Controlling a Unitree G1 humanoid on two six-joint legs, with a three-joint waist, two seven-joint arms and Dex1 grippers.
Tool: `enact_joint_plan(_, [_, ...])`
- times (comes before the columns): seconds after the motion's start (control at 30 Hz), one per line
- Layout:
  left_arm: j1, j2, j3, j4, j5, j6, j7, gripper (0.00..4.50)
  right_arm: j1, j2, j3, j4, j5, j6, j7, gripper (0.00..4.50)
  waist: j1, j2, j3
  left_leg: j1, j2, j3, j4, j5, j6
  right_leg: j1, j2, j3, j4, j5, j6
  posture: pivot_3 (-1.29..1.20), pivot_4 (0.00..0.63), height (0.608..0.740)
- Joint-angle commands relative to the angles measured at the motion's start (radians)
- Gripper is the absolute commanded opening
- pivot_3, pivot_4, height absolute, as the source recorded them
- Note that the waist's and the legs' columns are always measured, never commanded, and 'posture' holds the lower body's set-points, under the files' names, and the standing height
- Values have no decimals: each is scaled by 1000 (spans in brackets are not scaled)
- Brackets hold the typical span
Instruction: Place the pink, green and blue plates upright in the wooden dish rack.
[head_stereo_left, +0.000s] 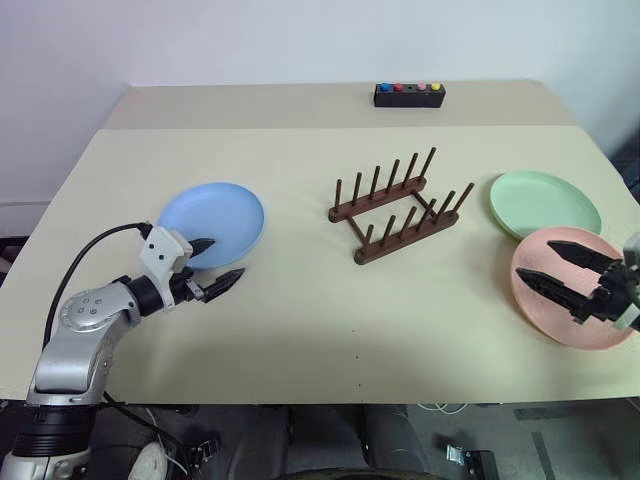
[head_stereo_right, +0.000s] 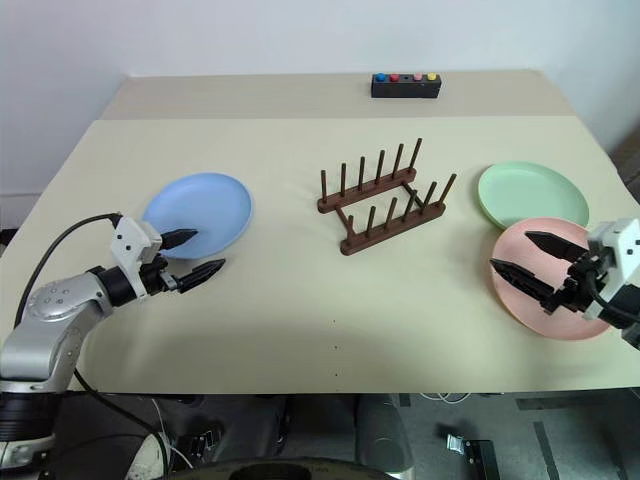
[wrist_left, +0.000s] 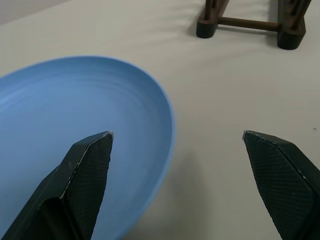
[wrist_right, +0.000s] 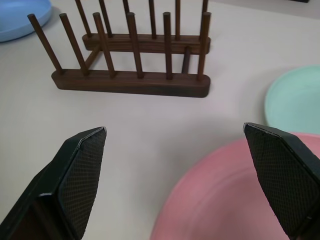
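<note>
The blue plate (head_stereo_left: 213, 222) lies flat on the table at the left. My left gripper (head_stereo_left: 216, 262) hovers open at its near right rim, one finger over the plate and one over bare table. The dark wooden dish rack (head_stereo_left: 396, 205) stands empty in the middle, its pegs upright. The green plate (head_stereo_left: 544, 203) lies flat at the right, and the pink plate (head_stereo_left: 565, 290) lies just in front of it. My right gripper (head_stereo_left: 536, 263) is open over the pink plate, its rim (wrist_right: 210, 200) between the fingers. Neither gripper holds anything.
A black box with coloured buttons (head_stereo_left: 408, 94) sits at the far edge of the table. The pink plate lies close to the table's right front edge. Bare tabletop (head_stereo_left: 330, 310) stretches between the two arms in front of the rack.
</note>
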Motion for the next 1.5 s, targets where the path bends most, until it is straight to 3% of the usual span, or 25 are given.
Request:
enact_joint_plan(0.03, [-15,15,16,-24,-15,-3,-13,4273,4,-14,-36,-41,17,-3,-6,4500,-1,0,0,0,0,0,0,0,0,0,0,0,0,0,0,0,150,740])
enact_joint_plan(0.87, [-51,26,-8,-39,-68,65,-75,4273,75,50,-14,-173,46,11,-68,4500,1,0,0,0,0,0,0,0,0,0,0,0,0,0,0,0,150,740])
enact_joint_plan(0.97, [-103,-5,-115,-108,-85,105,-111,4273,88,65,-11,-224,58,29,-83,4500,5,0,0,0,0,0,1,0,0,0,0,0,0,0,0,0,150,740])
enact_joint_plan(1.2, [-300,-143,-431,-3,163,76,-38,4273,114,114,5,-358,83,50,-156,4500,1,0,0,0,0,0,1,0,0,1,0,0,-1,0,0,0,150,740])
enact_joint_plan(1.5, [-462,-356,-546,284,289,87,64,4273,182,167,-16,-525,119,65,-259,4500,4,-1,1,0,0,0,2,0,0,1,0,0,-1,0,1,0,150,740])
